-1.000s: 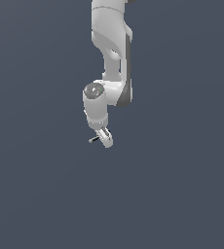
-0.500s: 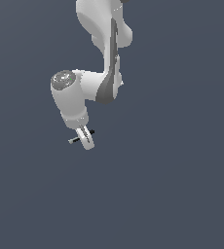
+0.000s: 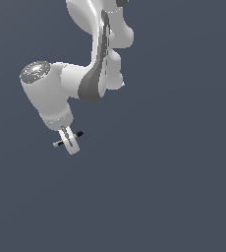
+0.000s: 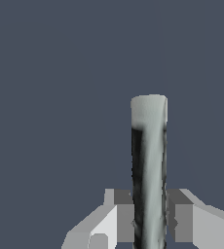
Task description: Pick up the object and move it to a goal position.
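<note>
The object [image 3: 79, 134] is a thin black stick with a paler grey end, held crosswise between the white fingers. Its ends poke out on both sides of my gripper [image 3: 70, 141] in the exterior view. My gripper is shut on it and hangs below the white arm, at the exterior view's left. In the wrist view the object [image 4: 149, 165] stands as a black and pale grey rod rising from between the two fingers [image 4: 118, 219], with my gripper [image 4: 150, 221] clamped on its lower part.
The white arm [image 3: 93, 59] bends down from the top of the exterior view. Around it there is only a plain dark blue-grey background.
The arm has swung toward the exterior view's left and come closer to the camera, carrying the object with it. The gripper has stayed shut on the stick.
</note>
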You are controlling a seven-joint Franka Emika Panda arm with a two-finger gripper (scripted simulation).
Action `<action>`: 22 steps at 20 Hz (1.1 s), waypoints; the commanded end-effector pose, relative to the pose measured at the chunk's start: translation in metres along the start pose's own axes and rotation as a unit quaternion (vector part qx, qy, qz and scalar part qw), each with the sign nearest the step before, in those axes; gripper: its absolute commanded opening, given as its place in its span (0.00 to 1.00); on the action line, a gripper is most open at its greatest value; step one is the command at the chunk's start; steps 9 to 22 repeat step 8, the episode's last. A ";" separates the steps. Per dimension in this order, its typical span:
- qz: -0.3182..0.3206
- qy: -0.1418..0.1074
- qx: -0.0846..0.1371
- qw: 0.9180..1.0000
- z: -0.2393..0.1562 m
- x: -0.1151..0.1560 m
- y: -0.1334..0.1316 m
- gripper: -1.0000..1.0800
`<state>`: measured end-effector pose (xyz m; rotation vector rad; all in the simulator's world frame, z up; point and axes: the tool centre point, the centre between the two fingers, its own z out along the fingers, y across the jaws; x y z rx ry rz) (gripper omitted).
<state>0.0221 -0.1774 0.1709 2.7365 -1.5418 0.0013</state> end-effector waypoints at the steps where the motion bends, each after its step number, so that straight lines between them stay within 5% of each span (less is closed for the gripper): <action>1: -0.001 0.000 0.000 1.000 -0.005 0.007 -0.001 0.00; 22: 0.000 -0.001 0.000 1.000 -0.011 0.015 -0.002 0.00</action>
